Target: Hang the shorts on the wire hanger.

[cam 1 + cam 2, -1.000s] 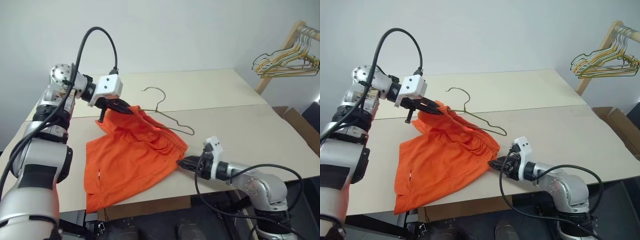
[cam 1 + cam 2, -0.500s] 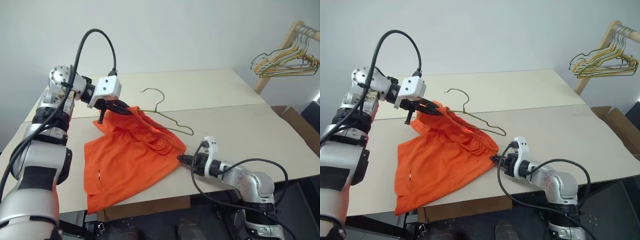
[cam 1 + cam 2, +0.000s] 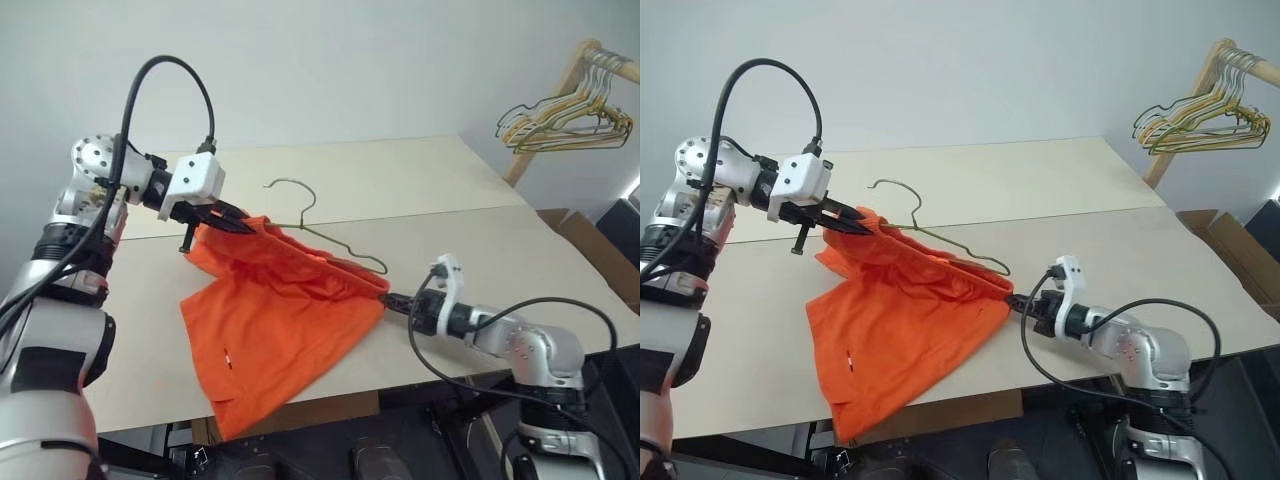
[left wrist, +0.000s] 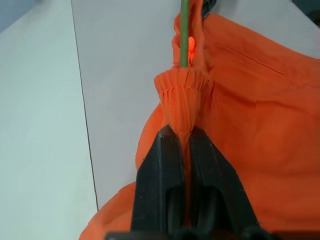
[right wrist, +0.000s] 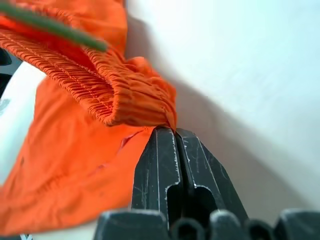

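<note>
- We see the left gripper (image 4: pixel 182 134) with its two black fingers pressed together on a pinched bunch of the shorts (image 3: pixel 290 320) at the gathered waistband.
- Just past that pinch, the wire hanger (image 3: pixel 330 240) runs away from the left fingertips, its green wire lying against the bunched orange fabric.
- The right gripper (image 5: pixel 175 131) has its fingers closed tight on the edge of the waistband at the other end of the garment.
- Between the two grippers the waistband is stretched out, and the rest of the shorts hangs from it and spreads over the table (image 3: pixel 480 250), one corner drooping past the near edge.
- The hanger's hook (image 3: pixel 895 190) sticks up above the table beyond the left gripper.
- Well beyond the right gripper, a cluster of pale wire hangers (image 3: pixel 565 110) hangs from a wooden rack (image 3: pixel 545 120).
</note>
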